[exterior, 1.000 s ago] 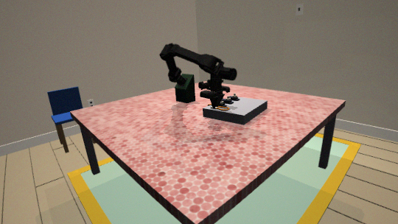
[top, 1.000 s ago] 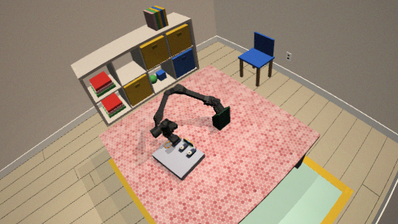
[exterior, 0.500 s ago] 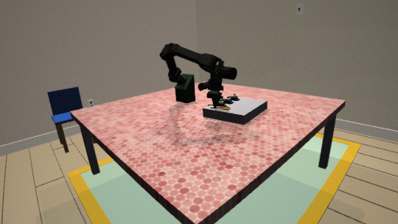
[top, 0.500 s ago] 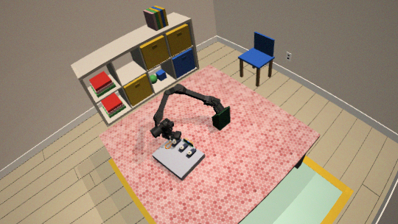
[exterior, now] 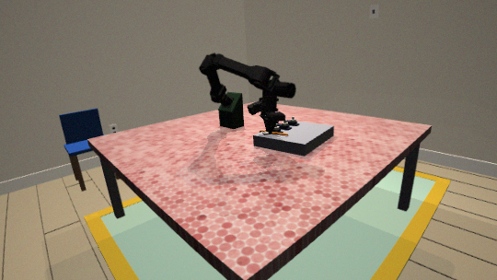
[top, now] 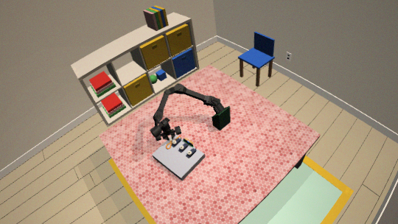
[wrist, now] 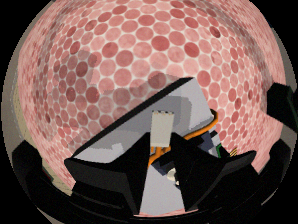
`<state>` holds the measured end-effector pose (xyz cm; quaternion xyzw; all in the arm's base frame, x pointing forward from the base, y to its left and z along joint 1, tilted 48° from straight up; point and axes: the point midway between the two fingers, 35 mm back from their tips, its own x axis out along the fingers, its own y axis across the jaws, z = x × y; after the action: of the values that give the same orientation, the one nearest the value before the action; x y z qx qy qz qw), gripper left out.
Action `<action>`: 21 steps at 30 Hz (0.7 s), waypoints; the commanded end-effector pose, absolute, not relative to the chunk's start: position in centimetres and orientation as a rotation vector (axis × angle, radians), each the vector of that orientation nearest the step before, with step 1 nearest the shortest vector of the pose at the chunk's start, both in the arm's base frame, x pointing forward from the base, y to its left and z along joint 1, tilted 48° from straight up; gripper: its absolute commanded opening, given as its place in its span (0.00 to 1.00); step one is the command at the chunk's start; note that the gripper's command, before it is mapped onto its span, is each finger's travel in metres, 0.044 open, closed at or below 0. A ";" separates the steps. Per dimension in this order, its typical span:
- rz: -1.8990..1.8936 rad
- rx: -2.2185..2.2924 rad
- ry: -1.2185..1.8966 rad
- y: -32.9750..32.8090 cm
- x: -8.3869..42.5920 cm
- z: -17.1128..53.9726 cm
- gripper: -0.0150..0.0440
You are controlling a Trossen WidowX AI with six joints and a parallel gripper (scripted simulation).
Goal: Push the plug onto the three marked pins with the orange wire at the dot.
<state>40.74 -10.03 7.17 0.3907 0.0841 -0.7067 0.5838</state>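
My gripper [top: 172, 138] [exterior: 270, 131] [wrist: 160, 136] is shut on the pale, flat plug [wrist: 162, 128], over a corner of the grey holder [top: 177, 162] [exterior: 318, 134] [wrist: 199, 100]. In the wrist view the plug sticks out past the fingertips, its end with small dark holes facing away from them. The orange lead [top: 168, 146] [wrist: 201, 131] loops from behind the plug past the servos. Three dark servos with pale hubs stand on the holder, one servo [top: 191, 152] farthest from the gripper. The thin pins [wrist: 234, 152] show small at right in the wrist view; coloured band and dot cannot be made out.
The dark green arm base [top: 221, 119] [exterior: 231, 110] stands on the pink table [top: 254, 147] [exterior: 207, 161], away from the holder. The arm arches between them. A shelf [top: 129, 71] and a blue chair [top: 256, 57] stand beyond the table.
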 end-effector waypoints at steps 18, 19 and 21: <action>-1.413 0.374 0.725 -9.5 40.7 7.7 0.25; -1.398 0.347 0.749 -9.5 40.7 7.7 0.25; -1.368 0.293 0.795 -9.4 40.7 7.8 0.25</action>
<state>40.74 -9.54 7.68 0.1570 0.3296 -0.6277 0.6875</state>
